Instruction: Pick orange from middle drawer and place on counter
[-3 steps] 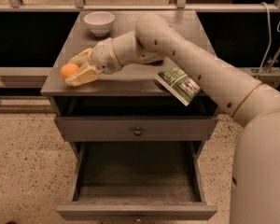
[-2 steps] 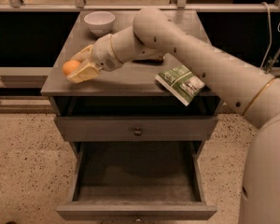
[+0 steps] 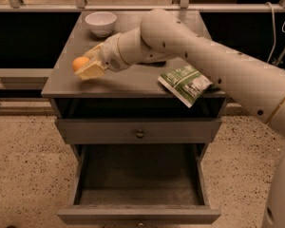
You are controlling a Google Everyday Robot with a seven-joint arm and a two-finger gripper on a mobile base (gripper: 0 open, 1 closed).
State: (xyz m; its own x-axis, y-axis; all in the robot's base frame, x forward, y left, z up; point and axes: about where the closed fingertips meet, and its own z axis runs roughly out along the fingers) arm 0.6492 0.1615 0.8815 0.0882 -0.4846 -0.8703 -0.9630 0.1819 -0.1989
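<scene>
Since the orange (image 3: 78, 62) is out of the middle drawer (image 3: 137, 186) and low over the left part of the worktop (image 3: 133, 80), the pick looks finished and the placing step is in hand. The pincer (image 3: 88, 65) is at that left side, near the front edge. Its 2 pale fingers (image 3: 94, 71) are narrowed around the fruit and grip it. Whether the orange already touches the surface cannot be told. The next move probably calls for a short settle onto the wood and then a gentle release, since a round fruit may roll toward the near edge. Behind the pincer stands 1 white bowl (image 3: 100, 22), apart from it. Below, the middle drawer is pulled out and shows a bare floor, under a drawer with a small knob (image 3: 140, 134). Further right, a green-and-white packet (image 3: 185, 83) lies on the worktop beneath the arm, with 1 corner overhanging the front edge.
</scene>
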